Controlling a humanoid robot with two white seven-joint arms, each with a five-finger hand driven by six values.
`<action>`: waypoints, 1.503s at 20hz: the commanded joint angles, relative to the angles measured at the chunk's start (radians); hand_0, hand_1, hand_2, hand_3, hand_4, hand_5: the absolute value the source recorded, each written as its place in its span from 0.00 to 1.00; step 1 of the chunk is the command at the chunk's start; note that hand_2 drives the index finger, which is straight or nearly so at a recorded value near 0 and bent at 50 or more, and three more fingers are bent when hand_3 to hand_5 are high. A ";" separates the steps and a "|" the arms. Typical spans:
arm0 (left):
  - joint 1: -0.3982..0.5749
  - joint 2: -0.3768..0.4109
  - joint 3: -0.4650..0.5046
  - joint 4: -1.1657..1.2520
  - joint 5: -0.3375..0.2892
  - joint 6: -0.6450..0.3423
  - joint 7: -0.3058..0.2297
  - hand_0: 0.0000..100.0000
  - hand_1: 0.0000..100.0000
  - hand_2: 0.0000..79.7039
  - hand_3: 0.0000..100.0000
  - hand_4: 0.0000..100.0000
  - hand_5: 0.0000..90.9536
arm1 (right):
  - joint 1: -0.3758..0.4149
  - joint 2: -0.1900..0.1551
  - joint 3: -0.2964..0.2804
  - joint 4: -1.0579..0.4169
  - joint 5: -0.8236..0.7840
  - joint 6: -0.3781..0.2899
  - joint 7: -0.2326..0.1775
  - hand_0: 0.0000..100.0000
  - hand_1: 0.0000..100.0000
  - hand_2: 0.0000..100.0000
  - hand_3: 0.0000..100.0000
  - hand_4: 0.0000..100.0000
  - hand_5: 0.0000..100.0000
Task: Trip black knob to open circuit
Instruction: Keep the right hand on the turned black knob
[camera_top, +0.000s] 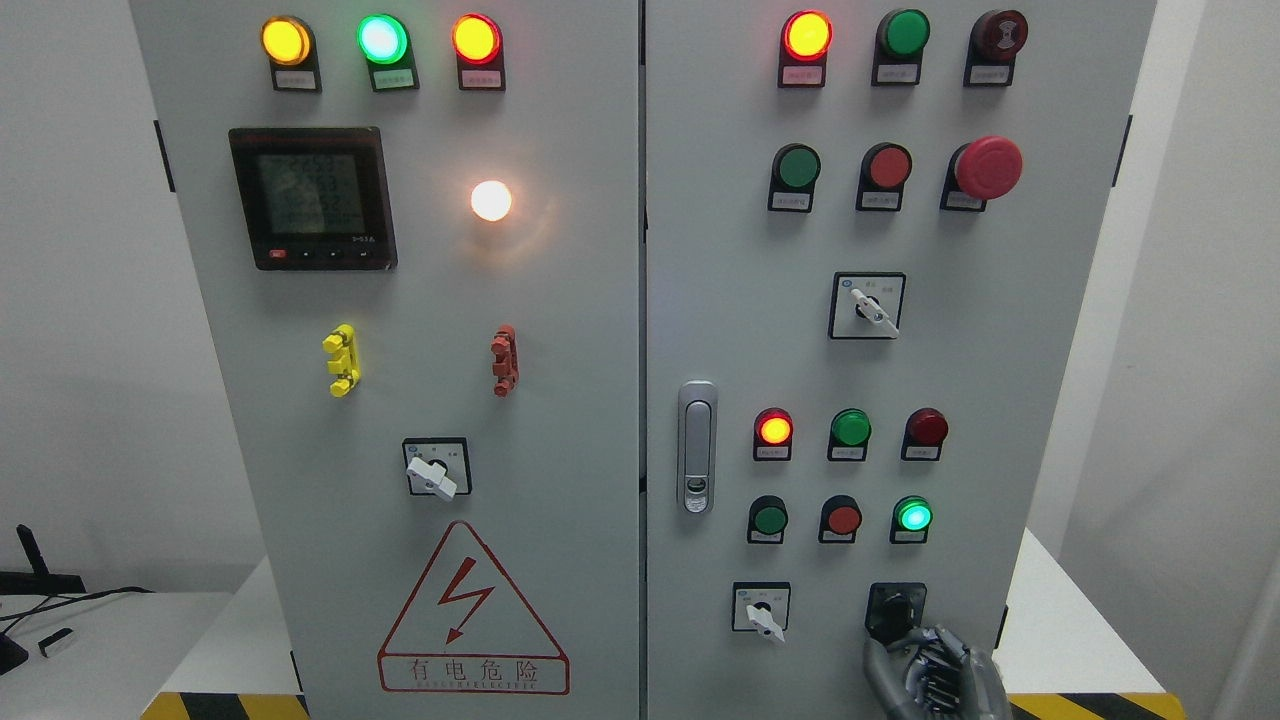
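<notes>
Cabinet (560, 420) doors are filling the view, and the black knob (895, 607) is sitting at the lower right of the right door, beside a white switch (763, 612). Reaching up from below, the right hand (925, 670) is closing its fingers (890, 660) against the knob's underside without gripping it yet. A full grip should come before any turn, so nothing slips.

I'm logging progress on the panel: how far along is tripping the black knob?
Done: the right hand has reached the black knob at the cabinet's lower right. In hand: its fingers touch the knob's lower edge. Left: the hand must close a full grip on the knob; whether the knob has been turned cannot be told. The left hand is out of view.
</notes>
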 joint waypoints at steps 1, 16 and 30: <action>0.000 0.001 0.000 0.000 0.005 0.000 0.000 0.12 0.39 0.00 0.00 0.00 0.00 | 0.001 0.000 0.011 0.005 0.001 0.003 -0.001 0.39 0.70 0.49 0.92 1.00 1.00; 0.000 0.001 0.000 0.000 0.005 0.000 0.000 0.12 0.39 0.00 0.00 0.00 0.00 | -0.001 -0.003 -0.012 0.015 0.001 0.000 -0.001 0.39 0.70 0.48 0.91 1.00 1.00; 0.000 -0.001 0.000 0.000 0.005 0.000 0.000 0.12 0.39 0.00 0.00 0.00 0.00 | -0.005 -0.006 -0.023 0.015 0.001 -0.002 -0.001 0.39 0.69 0.49 0.91 1.00 1.00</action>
